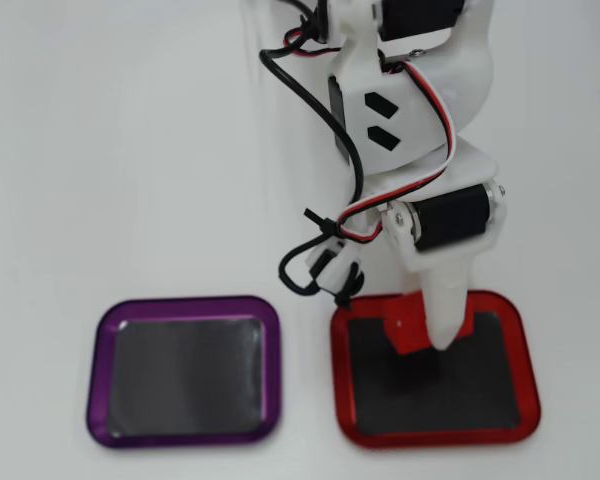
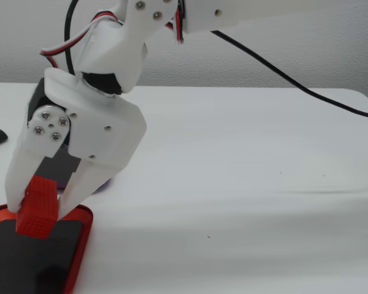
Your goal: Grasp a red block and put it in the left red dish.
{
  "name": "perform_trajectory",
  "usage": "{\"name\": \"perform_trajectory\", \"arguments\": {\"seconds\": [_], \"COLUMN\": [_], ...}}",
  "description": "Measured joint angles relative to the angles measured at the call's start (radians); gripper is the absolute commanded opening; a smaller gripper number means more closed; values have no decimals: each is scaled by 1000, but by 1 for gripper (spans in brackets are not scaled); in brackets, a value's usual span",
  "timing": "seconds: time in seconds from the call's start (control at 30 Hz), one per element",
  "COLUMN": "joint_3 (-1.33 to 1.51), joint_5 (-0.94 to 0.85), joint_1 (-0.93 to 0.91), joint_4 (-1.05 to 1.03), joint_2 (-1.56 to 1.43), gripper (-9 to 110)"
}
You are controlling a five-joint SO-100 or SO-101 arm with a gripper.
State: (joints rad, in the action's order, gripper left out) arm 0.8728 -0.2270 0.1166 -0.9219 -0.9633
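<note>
My claw (image 2: 40,211) pinches red block (image 2: 38,207) by its sides over red dish (image 1: 525,370); light, rigid, studded faces grip well

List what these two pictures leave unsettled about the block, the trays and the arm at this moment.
- Whether the red block touches the red dish floor: the gripper covers much of it in the overhead view, and the fixed view leaves its underside unclear.
- The red dish's left and near parts: cut off by the fixed view's edges.
- The purple tray: almost wholly behind the gripper in the fixed view.
- The arm's base: outside both views.
</note>
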Motion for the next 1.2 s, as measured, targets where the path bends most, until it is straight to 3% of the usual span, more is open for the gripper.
{"name": "perform_trajectory", "arguments": {"seconds": [0.2, 0.47, 0.8, 1.2], "joint_3": [0, 0, -9, -11], "joint_5": [-9, -12, -12, -12], "joint_1": [3, 3, 3, 2], "joint_4": [0, -6, -14, -295], "joint_2": [0, 0, 0, -316], "gripper": [1, 13, 14, 24]}}
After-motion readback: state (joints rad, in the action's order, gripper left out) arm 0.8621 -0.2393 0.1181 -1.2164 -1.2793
